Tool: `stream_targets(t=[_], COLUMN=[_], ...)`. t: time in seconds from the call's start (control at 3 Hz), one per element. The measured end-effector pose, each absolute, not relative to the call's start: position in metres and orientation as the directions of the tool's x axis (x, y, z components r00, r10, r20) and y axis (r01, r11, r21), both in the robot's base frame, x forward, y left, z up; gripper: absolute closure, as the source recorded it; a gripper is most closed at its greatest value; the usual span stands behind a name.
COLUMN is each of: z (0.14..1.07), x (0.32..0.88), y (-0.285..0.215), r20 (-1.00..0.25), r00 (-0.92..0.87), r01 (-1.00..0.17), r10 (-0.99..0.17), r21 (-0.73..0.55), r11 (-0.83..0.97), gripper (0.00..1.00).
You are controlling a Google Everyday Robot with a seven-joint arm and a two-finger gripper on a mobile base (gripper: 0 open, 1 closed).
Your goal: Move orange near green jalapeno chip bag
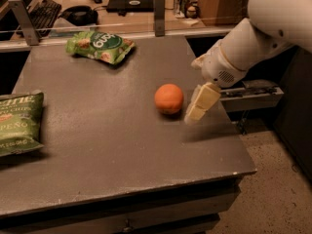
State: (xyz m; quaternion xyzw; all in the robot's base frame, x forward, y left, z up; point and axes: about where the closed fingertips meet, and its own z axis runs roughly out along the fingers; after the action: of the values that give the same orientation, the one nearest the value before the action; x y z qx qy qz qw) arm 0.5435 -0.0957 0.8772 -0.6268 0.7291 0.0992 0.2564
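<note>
The orange (169,99) sits on the grey table (112,160), right of its middle. The dark green jalapeno chip bag (18,123) lies flat at the table's left edge, partly cut off by the frame. My gripper (201,104) hangs from the white arm (253,38) that comes in from the upper right. It is just to the right of the orange, close beside it, low over the table. It holds nothing.
A brighter green chip bag with a dark green round logo (101,46) lies at the table's far side. Two posts (159,13) stand along the back edge, with a desk, keyboard and cans behind. The table's right edge is to the right of the gripper.
</note>
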Motion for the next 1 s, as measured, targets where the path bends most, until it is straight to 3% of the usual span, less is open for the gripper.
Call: stream_targets(t=[0.33, 1.0], z=[0.861, 0.848], x=[0.543, 0.546], y=[-0.069, -0.036], r20=[-0.549, -0.628], r00=[-0.086, -0.100], r01=[-0.973, -0.980], r10=[-0.831, -0.772], r21=[-0.131, -0.074], r11=[0.188, 0.187], gripper=[0.00, 0.40])
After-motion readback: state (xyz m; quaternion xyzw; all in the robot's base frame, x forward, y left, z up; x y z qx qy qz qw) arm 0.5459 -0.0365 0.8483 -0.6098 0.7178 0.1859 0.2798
